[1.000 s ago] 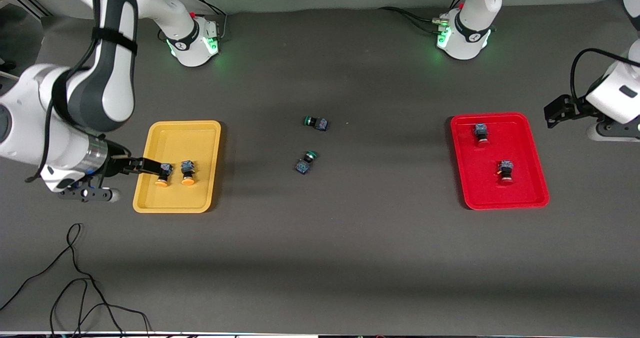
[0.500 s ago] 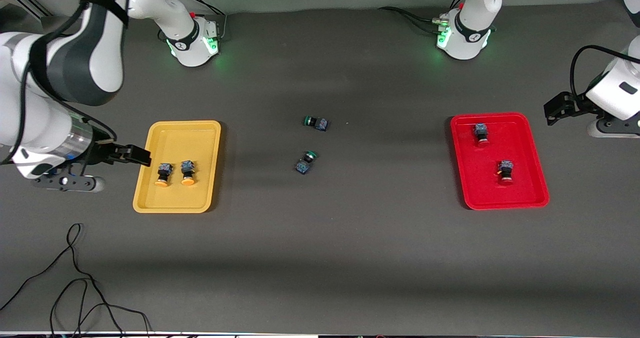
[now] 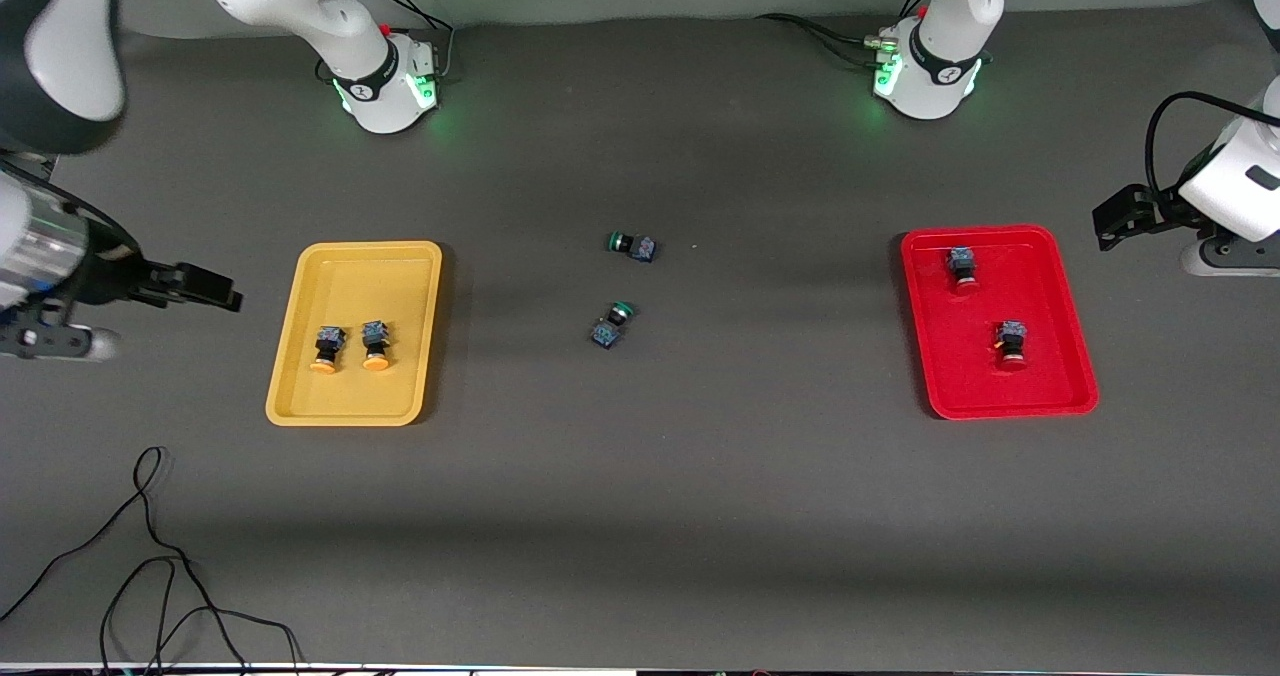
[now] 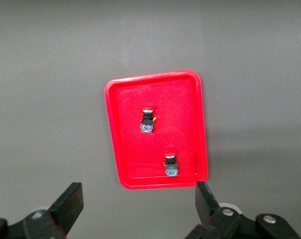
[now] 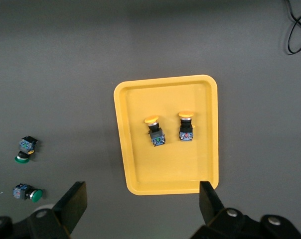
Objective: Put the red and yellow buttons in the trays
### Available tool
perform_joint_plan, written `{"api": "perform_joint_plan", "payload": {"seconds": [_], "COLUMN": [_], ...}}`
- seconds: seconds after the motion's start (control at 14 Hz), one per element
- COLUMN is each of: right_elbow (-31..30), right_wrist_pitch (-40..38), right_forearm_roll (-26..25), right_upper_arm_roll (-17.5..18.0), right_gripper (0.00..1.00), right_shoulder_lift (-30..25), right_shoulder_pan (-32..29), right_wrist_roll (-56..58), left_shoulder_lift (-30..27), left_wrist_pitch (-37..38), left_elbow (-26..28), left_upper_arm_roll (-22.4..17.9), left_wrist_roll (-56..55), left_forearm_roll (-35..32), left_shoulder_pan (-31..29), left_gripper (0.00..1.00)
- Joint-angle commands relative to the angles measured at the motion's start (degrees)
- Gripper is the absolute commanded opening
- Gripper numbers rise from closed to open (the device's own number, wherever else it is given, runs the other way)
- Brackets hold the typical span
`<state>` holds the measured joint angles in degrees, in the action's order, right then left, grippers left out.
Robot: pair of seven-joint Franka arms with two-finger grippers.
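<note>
Two yellow-capped buttons lie side by side in the yellow tray. Two red-capped buttons lie in the red tray. My right gripper is open and empty, up in the air beside the yellow tray, toward the right arm's end of the table. Its wrist view shows the gripper, the tray and both buttons. My left gripper is open and empty, up beside the red tray; its wrist view shows the gripper, the tray and both buttons.
Two green-capped buttons lie on the dark table between the trays; they also show in the right wrist view. A black cable lies loose near the front edge at the right arm's end.
My right gripper has drawn back from the yellow button in the yellow tray and off the tray, toward the right arm's end. The button stays in the tray. The left arm has barely moved.
</note>
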<state>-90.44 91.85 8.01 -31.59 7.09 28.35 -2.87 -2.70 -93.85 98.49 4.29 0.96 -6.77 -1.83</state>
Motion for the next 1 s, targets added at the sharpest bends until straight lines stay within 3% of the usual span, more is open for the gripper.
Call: {"api": "perform_joint_plan", "payload": {"seconds": [0.0,0.14,0.21,0.43,0.64,0.93], "right_elbow": [-3.25,-5.79,-7.63,-12.48,-9.69,-7.65], "right_wrist_pitch": [0.43,1.66,2.97,5.98,5.19,3.16], "right_forearm_roll": [-3.35,-3.44,-3.96,-5.11,-8.87,-9.15], "right_upper_arm_roll": [15.01,24.87,27.26,28.25,28.34,29.39], "right_gripper": [1.00,1.00,1.00,1.00,1.00,1.00], "right_shoulder_lift": [-3.75,-5.76,-7.26,-10.61,-8.86,-7.97], "right_shoulder_pan": [-14.67,-25.48,-27.88,-28.88,-28.88,-29.83], "right_wrist_roll": [-1.09,-0.91,-0.74,-0.74,-1.00,-1.00], "left_shoulder_lift": [0.68,0.85,0.86,0.94,0.94,0.94], "left_wrist_pitch": [1.30,1.30,1.30,2.96,3.32,3.23], "left_elbow": [-1.19,-1.19,-1.19,-1.37,-1.63,-2.07], "left_upper_arm_roll": [0.28,0.28,0.28,0.28,0.28,0.28], "left_wrist_roll": [-0.61,-0.34,-0.34,-0.52,-0.17,-0.08], "left_forearm_roll": [0.35,0.44,0.44,0.52,0.53,0.61], "left_shoulder_pan": [-0.01,0.07,-0.01,-0.10,-0.28,-0.28], "left_gripper": [1.00,1.00,1.00,1.00,1.00,1.00]}}
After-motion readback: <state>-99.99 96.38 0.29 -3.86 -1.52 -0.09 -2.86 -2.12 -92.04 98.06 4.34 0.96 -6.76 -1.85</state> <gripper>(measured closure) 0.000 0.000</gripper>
